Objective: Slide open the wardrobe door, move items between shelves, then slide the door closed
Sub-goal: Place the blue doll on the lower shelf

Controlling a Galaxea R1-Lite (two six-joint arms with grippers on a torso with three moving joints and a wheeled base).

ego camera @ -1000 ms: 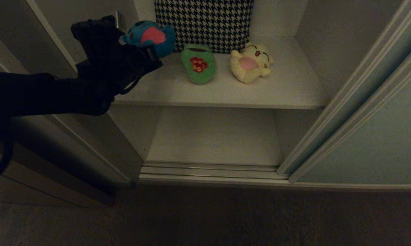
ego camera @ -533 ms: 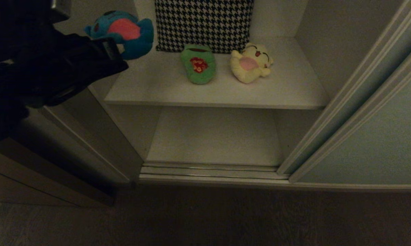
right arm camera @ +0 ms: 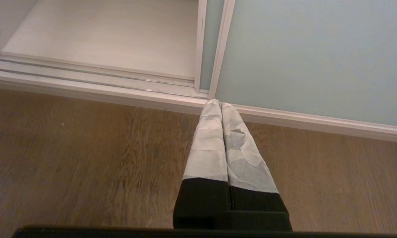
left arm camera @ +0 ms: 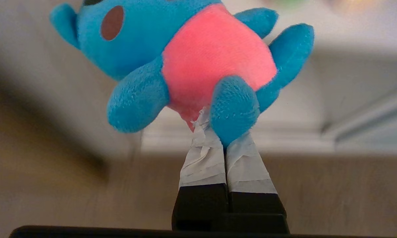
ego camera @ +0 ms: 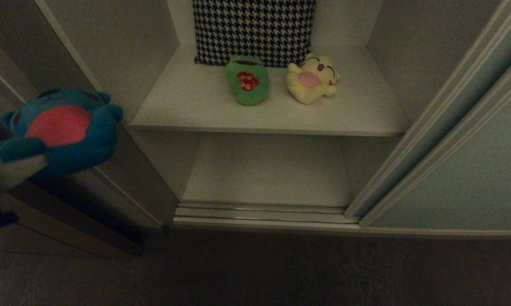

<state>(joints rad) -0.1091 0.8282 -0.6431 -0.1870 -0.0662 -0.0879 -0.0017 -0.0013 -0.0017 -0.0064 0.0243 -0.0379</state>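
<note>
The sliding wardrobe door (ego camera: 464, 170) stands open; the left claw (left arm camera: 223, 138), clamped on the blue plush toy (left arm camera: 198, 62), carries it off-shelf. Frog (ego camera: 246, 80), yellow toy (ego camera: 311, 79) and closing remain.

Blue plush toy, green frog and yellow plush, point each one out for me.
blue plush toy (left arm camera: 215, 56), left wrist view, on its pink belly.
green frog (ego camera: 247, 80), head view, on the middle of its body.
yellow plush (ego camera: 310, 79), head view, on its pink belly.
</note>
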